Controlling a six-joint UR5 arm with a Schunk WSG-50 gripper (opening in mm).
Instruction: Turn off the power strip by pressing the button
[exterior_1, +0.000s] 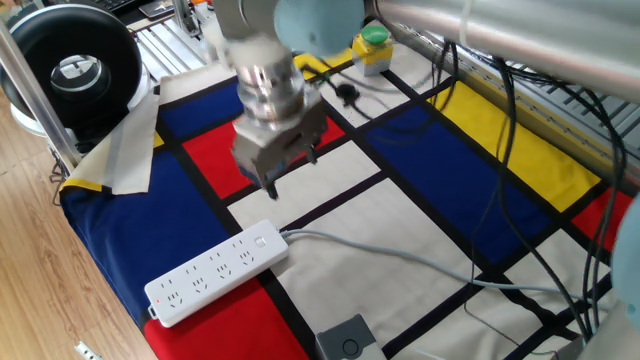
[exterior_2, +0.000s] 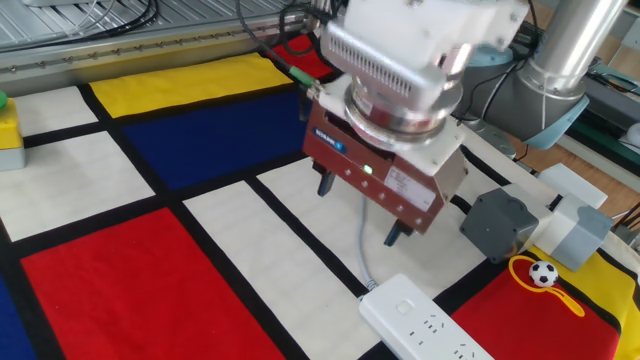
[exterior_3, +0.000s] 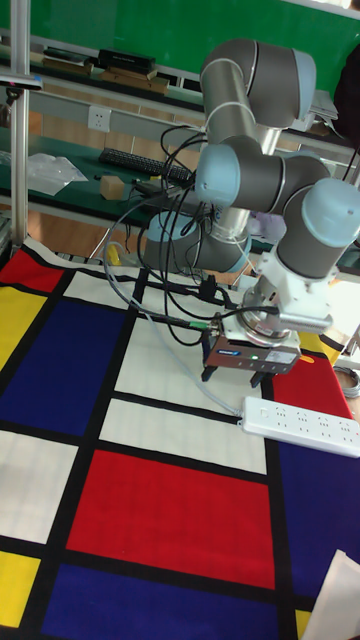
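Hovering over the colour-block tablecloth (exterior_1: 420, 225), the UR5 arm (exterior_3: 262, 180) holds its gripper (exterior_2: 355, 213) above and just beside the cord end of the power strip (exterior_1: 215, 273), which lies at the table's near edge across white and red panels. Its two fingers stand clearly apart, touching nothing. To press well, I reckon one fingertip should come straight down on the button (exterior_1: 262, 241), the small flush switch by the grey cord (exterior_1: 400, 257), not on the sockets. One fixed view blurs the gripper but shows the whole strip; the other fixed view shows both fingers sharply, with only the strip's end.
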